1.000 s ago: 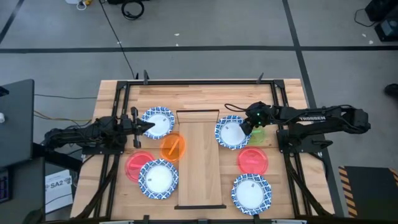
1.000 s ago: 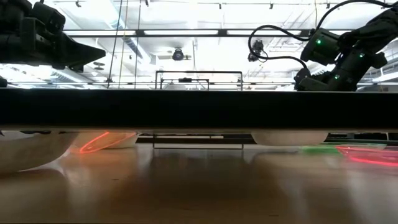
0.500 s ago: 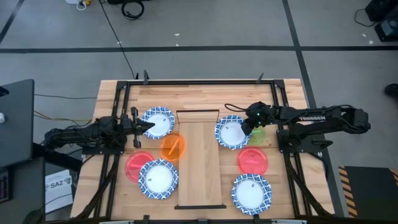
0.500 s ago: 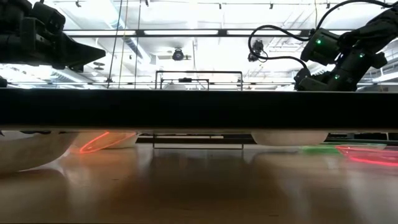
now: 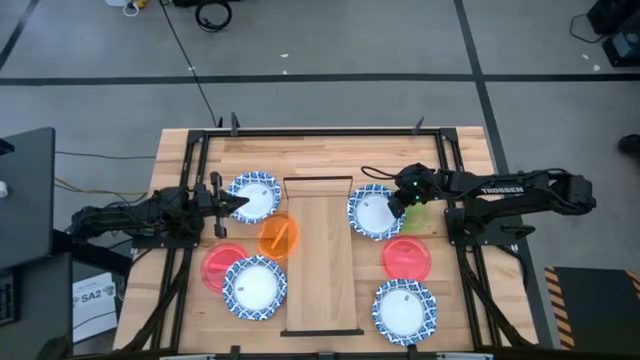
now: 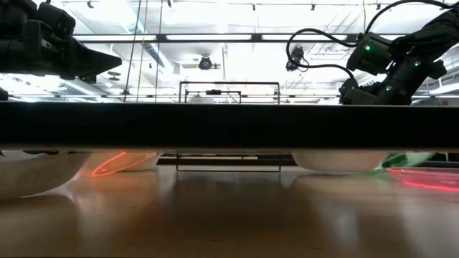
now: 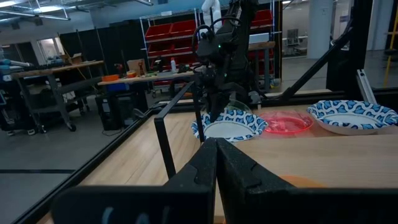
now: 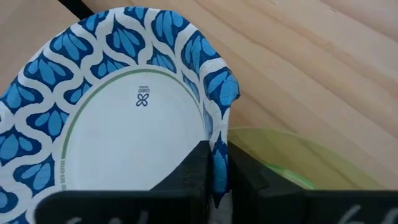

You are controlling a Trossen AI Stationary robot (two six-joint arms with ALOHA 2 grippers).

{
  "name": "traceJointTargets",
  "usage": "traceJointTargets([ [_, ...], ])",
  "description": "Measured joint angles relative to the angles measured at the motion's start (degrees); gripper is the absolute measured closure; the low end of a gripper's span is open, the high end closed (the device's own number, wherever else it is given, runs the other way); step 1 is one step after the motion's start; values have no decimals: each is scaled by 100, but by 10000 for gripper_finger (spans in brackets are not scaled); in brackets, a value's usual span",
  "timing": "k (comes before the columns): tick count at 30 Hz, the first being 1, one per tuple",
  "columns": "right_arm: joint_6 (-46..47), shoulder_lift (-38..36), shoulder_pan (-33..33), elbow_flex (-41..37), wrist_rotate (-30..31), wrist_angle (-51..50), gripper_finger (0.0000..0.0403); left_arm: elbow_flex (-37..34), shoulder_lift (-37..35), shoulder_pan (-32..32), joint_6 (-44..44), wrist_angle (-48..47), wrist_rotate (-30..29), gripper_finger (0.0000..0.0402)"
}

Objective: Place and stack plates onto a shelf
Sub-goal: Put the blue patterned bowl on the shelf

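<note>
Blue-rimmed plate (image 8: 118,118) edge now tipped up beside shelf (image 5: 320,255), right gripper (image 8: 214,171) pinching its rim (left gripper (image 7: 216,163) closed, empty); next lift onto shelf

The wooden table (image 5: 190,150) carries the shelf (image 5: 320,255) and scattered plates (image 5: 255,287).

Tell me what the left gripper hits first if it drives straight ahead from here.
Judging by the high view, the left gripper, shut and empty, points right over the blue-rimmed plate beside it. Beyond lies the shelf, and its black rail would probably come first. Depth is unclear.
</note>
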Motion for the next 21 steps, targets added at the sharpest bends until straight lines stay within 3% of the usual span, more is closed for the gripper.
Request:
traceJointTargets([
  [9, -4, 0, 0, 0, -7, 0, 390, 1, 0, 0, -1, 0, 0, 388],
  [21, -6, 0, -2, 0, -232, 187, 393, -1, 0, 0, -1, 0, 0, 388],
])
